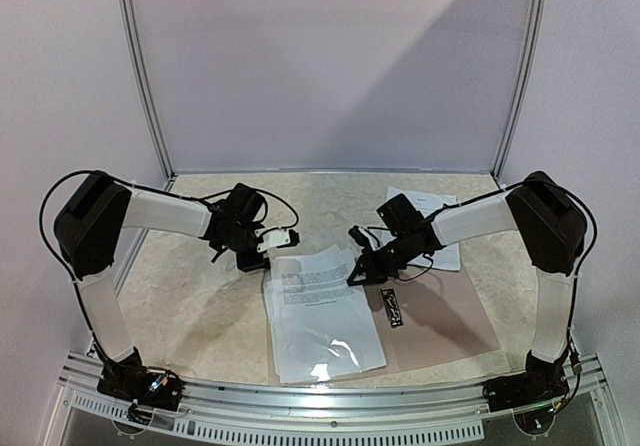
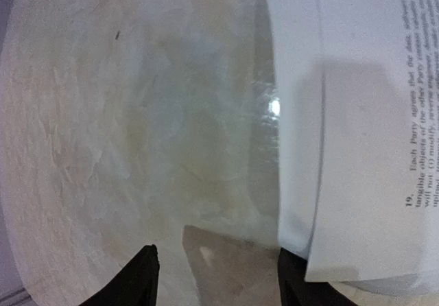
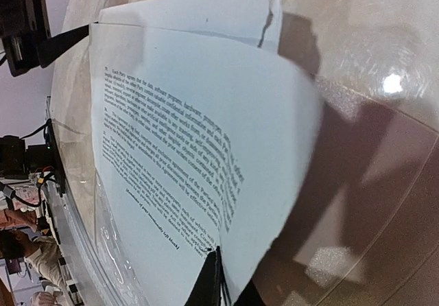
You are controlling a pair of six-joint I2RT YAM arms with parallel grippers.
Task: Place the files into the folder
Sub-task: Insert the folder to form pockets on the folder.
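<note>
while the right gripper (image 3: 214, 278) pinches the files (image 3: 192, 134) by an edge, the left gripper (image 2: 216, 278) gapes empty beside them.

white arm links (image 1: 165, 209), black joints (image 1: 90, 221), black cables (image 1: 47, 202)

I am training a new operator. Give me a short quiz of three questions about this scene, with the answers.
1. True or false: the right gripper is shut on the edge of a sheet.
2. Where does the black clip lie? A) on the open folder, to the right of the sheets; B) on top of the sheets; C) outside the folder, at its left.
3. Fill in: the gripper whose fingers stand apart is the ____ one.
Key: 1 true; 2 A; 3 left gripper.
</note>
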